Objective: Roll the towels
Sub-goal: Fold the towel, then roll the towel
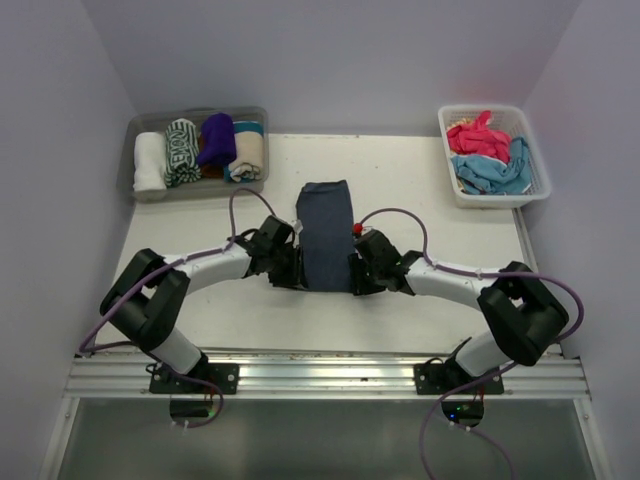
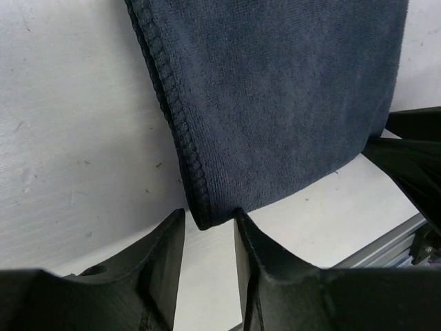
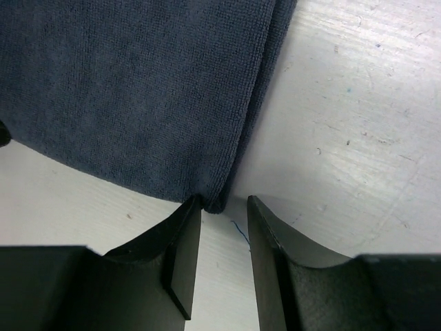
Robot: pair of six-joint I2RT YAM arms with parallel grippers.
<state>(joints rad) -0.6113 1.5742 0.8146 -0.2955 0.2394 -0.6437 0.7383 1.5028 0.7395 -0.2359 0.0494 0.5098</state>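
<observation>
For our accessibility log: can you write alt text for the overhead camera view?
A navy towel lies flat mid-table, the left gripper and right gripper at its near corners. Rolled towels fill a clear tub far left; loose pink and blue towels fill a white basket far right.

White links, black joints on left arm point(image 1: 205, 268), right arm point(image 1: 450, 280); purple cables point(image 1: 395, 210); black pincer fingers point(image 2: 158, 269).

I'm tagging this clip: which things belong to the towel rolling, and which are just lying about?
Job in hand: navy towel, laid flat; rolled towels; loose pink and blue towels.
Just there: clear tub; white lattice basket.
</observation>
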